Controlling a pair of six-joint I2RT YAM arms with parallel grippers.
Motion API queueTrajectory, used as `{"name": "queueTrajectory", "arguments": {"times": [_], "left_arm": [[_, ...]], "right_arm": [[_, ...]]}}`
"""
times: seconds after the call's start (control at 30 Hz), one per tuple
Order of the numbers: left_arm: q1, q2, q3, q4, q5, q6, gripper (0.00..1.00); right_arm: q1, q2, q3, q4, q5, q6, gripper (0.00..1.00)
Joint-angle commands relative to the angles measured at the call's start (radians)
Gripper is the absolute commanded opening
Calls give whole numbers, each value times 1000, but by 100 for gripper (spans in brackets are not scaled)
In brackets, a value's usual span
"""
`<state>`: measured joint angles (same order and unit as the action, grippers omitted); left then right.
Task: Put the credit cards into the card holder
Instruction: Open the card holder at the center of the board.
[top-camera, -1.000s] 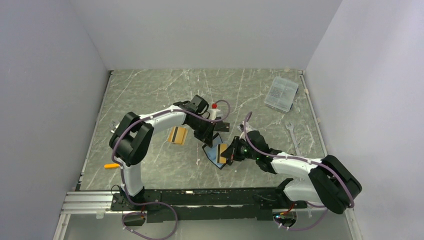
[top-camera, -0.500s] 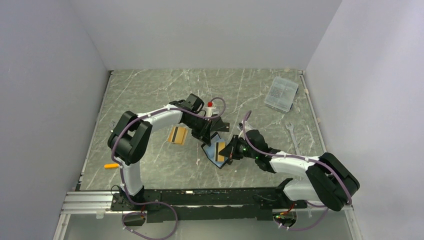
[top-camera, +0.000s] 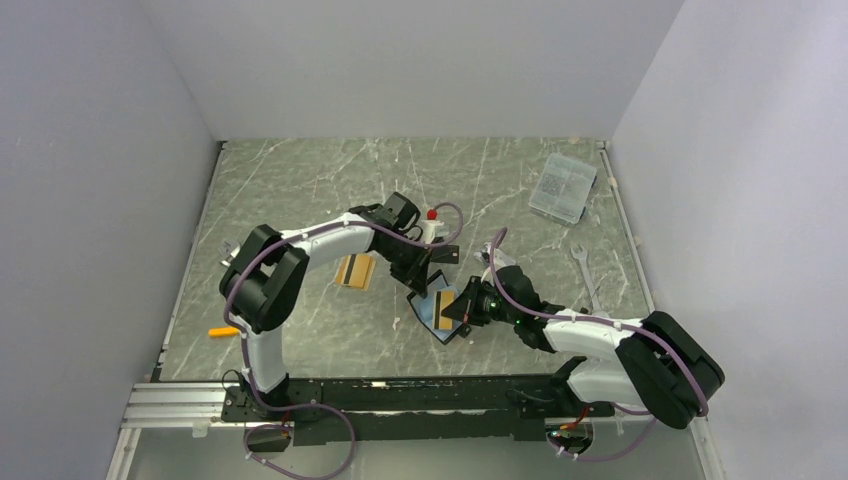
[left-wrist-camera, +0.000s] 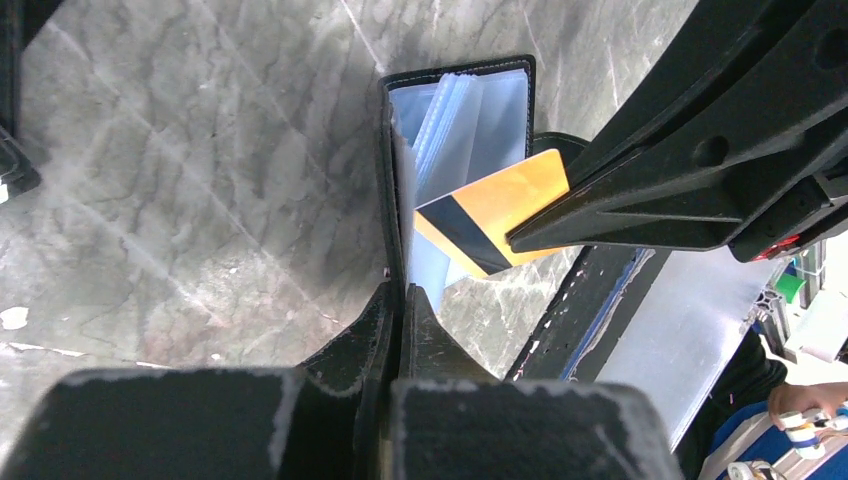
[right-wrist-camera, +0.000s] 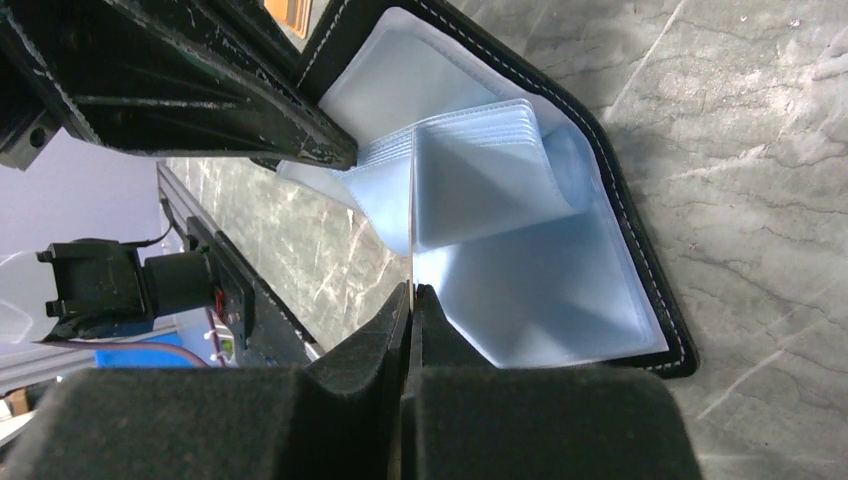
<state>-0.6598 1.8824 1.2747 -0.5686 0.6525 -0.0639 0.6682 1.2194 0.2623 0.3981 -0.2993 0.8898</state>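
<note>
Below us is the marbled grey-green desk (top-camera: 300, 190), hard and flat. The clear plastic box (top-camera: 563, 187) sits well apart at upper right, and a loose orange card (top-camera: 354, 270) lies left of the action. In the centre, the card holder (left-wrist-camera: 470, 110) is spread open with its pale blue sleeves fanned. One black cover is pinched in the left tool (left-wrist-camera: 403, 292), jaws closed on its edge. The right tool (right-wrist-camera: 413, 290) is clamped tight on the held orange-gold card (left-wrist-camera: 500, 205). The relation we're watching is this: the sleeves lie straight ahead of that tool, up-left in the overhead view. The card's long axis lies across the way to them, its leading corner over the lining. We'd judge the push falls to the right arm.
</note>
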Motion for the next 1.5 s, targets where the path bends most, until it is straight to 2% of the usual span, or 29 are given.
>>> {"name": "queueTrajectory", "arguments": {"times": [0.0,0.4,0.73,0.87,1.03,1.13,1.23,1.47], "left_arm": [[-18,16,39,-30,-13,30,0],[-44,26,50,-57,-156,99,0],[-42,-12,37,-39,-27,75,0],[-42,-34,35,-36,-30,71,0],[-41,-60,13,-29,-77,71,0],[-40,-73,2,-18,-87,71,0],[-41,-65,6,-22,-90,37,0],[-28,-47,-14,-18,-100,23,0]], "right_arm": [[-2,-7,2,50,-13,6,0],[0,-48,-31,36,-38,19,0],[1,-172,26,-106,-36,-26,0],[1,-196,50,-136,-39,-29,0],[-1,-333,118,-295,-14,-41,0],[-1,-354,164,-354,10,-31,0],[2,-293,161,-334,-3,-4,0],[20,-174,25,-164,-59,65,0]]}}
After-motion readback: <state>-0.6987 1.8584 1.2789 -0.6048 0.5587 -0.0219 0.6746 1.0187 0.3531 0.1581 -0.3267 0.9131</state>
